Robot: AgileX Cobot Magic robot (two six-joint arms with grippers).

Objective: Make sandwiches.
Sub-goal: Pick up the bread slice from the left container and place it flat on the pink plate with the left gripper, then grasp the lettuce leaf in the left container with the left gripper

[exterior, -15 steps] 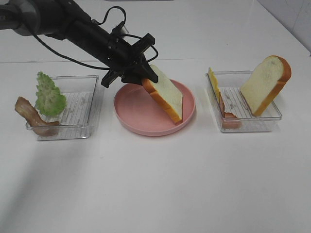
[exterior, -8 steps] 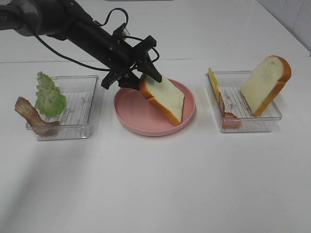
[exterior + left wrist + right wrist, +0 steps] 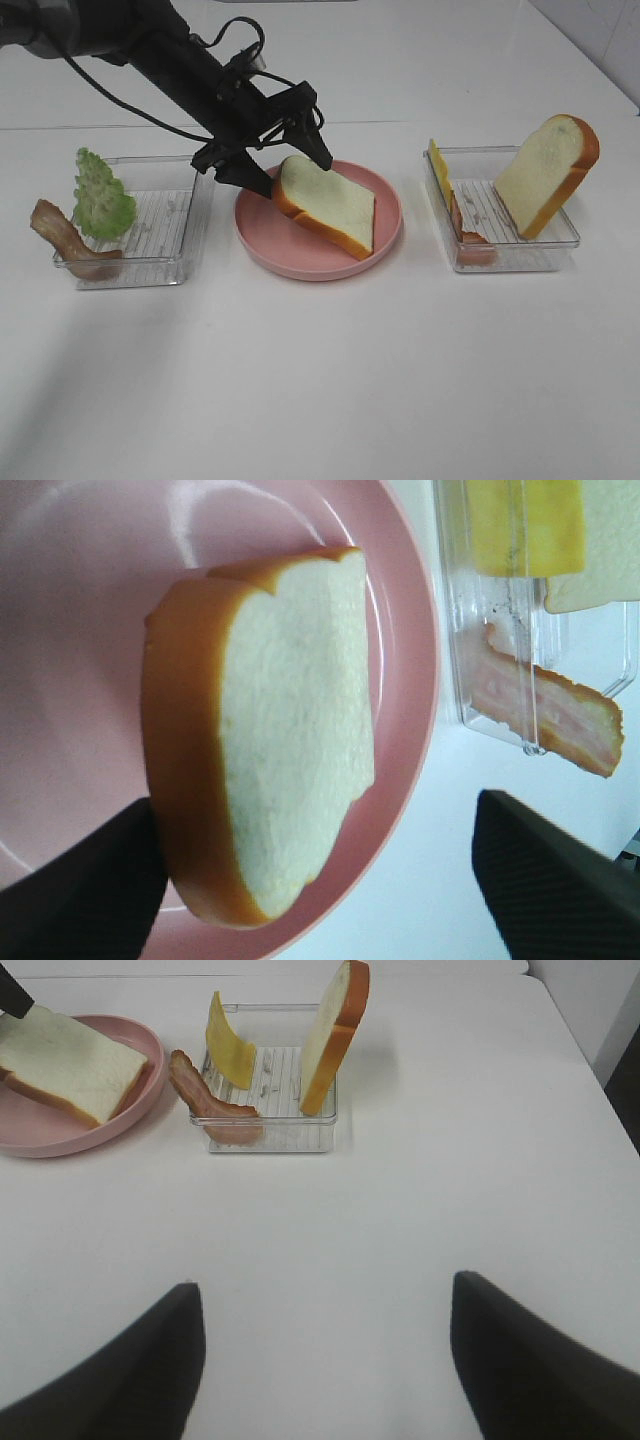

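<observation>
One white bread slice (image 3: 325, 203) with orange-brown crust lies almost flat on the round pink plate (image 3: 268, 245). My left gripper (image 3: 293, 170) is open, its fingers straddling the slice's back end; in the left wrist view the slice (image 3: 270, 750) sits between the dark fingers (image 3: 80, 880). A second bread slice (image 3: 550, 175) stands in the right clear tray (image 3: 510, 262) with yellow cheese (image 3: 438, 170) and reddish ham (image 3: 470, 240). Green lettuce (image 3: 100, 195) and a brown bacon strip (image 3: 65, 240) lean on the left tray (image 3: 165, 235). My right gripper (image 3: 325, 1300) is open over bare table.
The white table runs wide in front of the plate and trays. The left arm and its cable reach in from the back left over the left tray's rear corner. The right wrist view shows the right tray (image 3: 300, 1135) ahead, with the plate (image 3: 120, 1110) beside it.
The left gripper has opened and let go of the bread slice. The slice has tipped from steeply on edge down onto the plate. The right arm has not moved.
</observation>
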